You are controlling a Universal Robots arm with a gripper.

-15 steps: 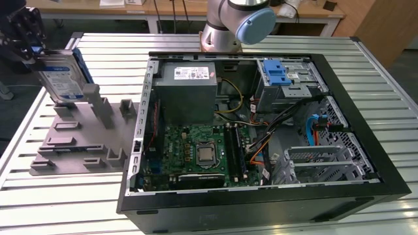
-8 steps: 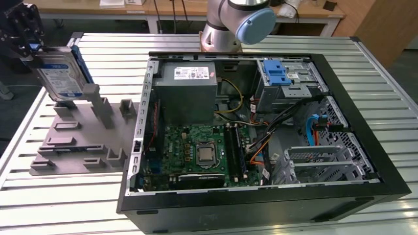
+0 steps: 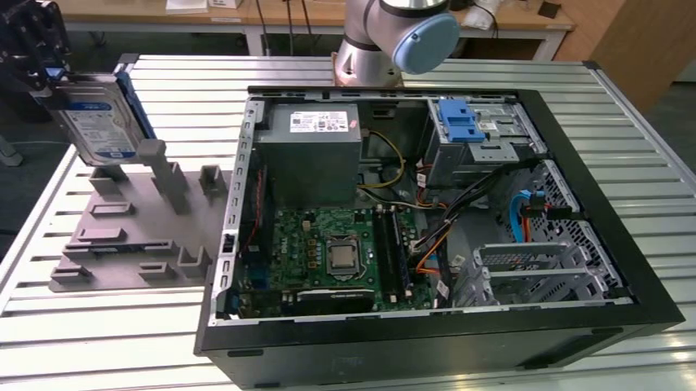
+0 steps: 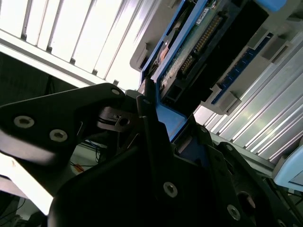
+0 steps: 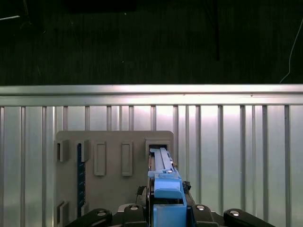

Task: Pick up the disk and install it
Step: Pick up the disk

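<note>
Clearly the gripper point(image 3: 52, 77) is clenched on the disk point(image 3: 100, 124) by its blue-framed top edge, upright over the grey holder point(image 3: 120, 236); likely stiff, weighty, knock-sensitive, so that frame suits

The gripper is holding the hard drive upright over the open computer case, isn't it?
Not quite. In the exterior view the gripper holds the disk upright over the grey fixture, beside the open computer case, not over it.

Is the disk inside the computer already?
No, the gripper holds the disk upright by the grey holder, outside the computer case, at the exterior view's left.
</note>
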